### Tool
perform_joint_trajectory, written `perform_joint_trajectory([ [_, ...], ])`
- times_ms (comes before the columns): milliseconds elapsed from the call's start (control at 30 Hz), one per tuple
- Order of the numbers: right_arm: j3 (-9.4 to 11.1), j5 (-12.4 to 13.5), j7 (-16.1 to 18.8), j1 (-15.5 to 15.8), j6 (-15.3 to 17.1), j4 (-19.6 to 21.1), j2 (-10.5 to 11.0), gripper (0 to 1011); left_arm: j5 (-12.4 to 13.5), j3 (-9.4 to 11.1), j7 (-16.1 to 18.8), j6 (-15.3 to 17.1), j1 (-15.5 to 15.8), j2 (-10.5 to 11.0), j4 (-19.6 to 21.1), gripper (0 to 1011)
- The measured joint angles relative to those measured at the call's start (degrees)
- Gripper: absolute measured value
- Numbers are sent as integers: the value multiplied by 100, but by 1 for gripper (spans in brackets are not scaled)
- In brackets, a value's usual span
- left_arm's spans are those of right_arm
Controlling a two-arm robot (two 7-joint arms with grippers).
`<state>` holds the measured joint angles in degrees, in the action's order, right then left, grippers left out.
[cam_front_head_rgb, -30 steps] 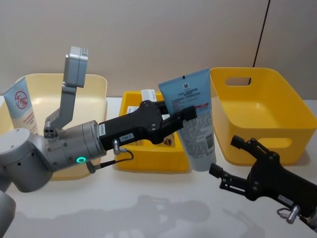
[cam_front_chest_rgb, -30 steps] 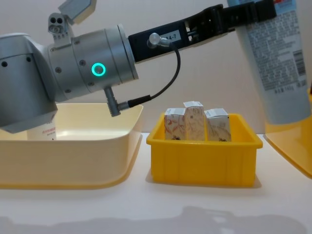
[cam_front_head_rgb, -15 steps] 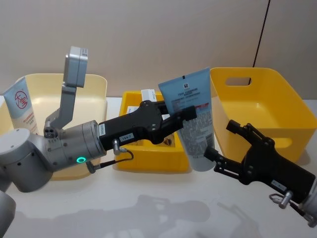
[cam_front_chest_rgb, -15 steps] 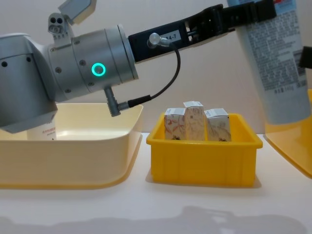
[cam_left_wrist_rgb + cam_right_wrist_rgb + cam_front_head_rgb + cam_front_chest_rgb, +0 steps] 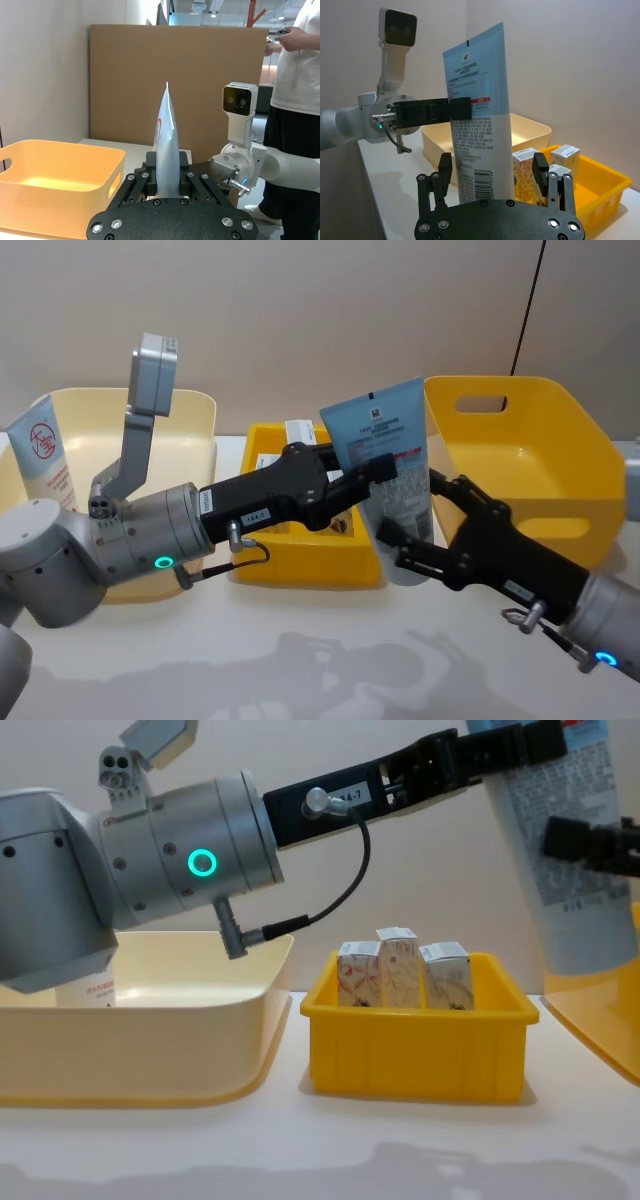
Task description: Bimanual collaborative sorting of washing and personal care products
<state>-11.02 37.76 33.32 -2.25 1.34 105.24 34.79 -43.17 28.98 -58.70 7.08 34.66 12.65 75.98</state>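
Left gripper (image 5: pixel 370 475) clamps the tube (image 5: pixel 378 425) mid-body, upright, in the air over the middle of the table (image 5: pixel 300 660), between the small yellow bin (image 5: pixel 415 1050) and the big yellow bin (image 5: pixel 520 470). Change: right gripper (image 5: pixel 410 508) has come in from the table's front right and now brackets the tube's lower half, pincer spread wide, one finger each side (contact not evident in the right wrist view). Left arm and tube have not moved. Judgement: handover is set up; right needs to close before left lets go, else the tube drops. Cartons (image 5: pixel 400 970) stand in the small bin; a second tube (image 5: pixel 40 455) leans at the cream bin's (image 5: pixel 190 415) left edge.
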Motion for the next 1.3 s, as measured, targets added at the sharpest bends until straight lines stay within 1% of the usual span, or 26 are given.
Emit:
perform_joint_trajectory([
  [33, 0, 0, 0, 0, 0, 0, 0, 1000, 0, 0, 0, 0, 0, 0, 0, 239],
  [333, -382, -27, 152, -451, 227, -291, -76, 1000, 0, 0, 0, 0, 0, 0, 0, 240],
  [433, -446, -32, 176, -521, 265, -337, -85, 1000, 0, 0, 0, 0, 0, 1, 0, 240],
  [500, -477, -34, 190, -560, 284, -361, -90, 978, 0, 0, 1, 0, 0, 1, 0, 240],
  [600, -552, -38, 217, -642, 328, -416, -100, 897, 0, 0, 0, 0, 0, 0, 0, 240],
  [667, -577, -39, 228, -668, 340, -432, -104, 865, 0, -1, 1, 0, 0, 0, 0, 240],
  [767, -627, -41, 243, -726, 372, -466, -110, 756, 0, 0, 0, 0, 0, 0, 0, 240],
  [833, -635, -42, 245, -735, 376, -471, -111, 739, 0, 0, 0, 0, 0, 0, 0, 239],
  [867, -650, -42, 249, -751, 382, -482, -113, 681, 0, 0, 0, 0, 0, 0, 0, 239],
  [900, -662, -42, 255, -766, 390, -490, -115, 665, 0, 0, 0, 0, 0, 0, 0, 240],
  [933, -667, -43, 258, -772, 393, -494, -115, 619, 0, 0, 0, 0, 0, 0, 0, 240],
  [1300, -715, -46, 279, -829, 418, -533, -123, 543, 1, 0, 0, 0, 0, 0, -1, 240],
])
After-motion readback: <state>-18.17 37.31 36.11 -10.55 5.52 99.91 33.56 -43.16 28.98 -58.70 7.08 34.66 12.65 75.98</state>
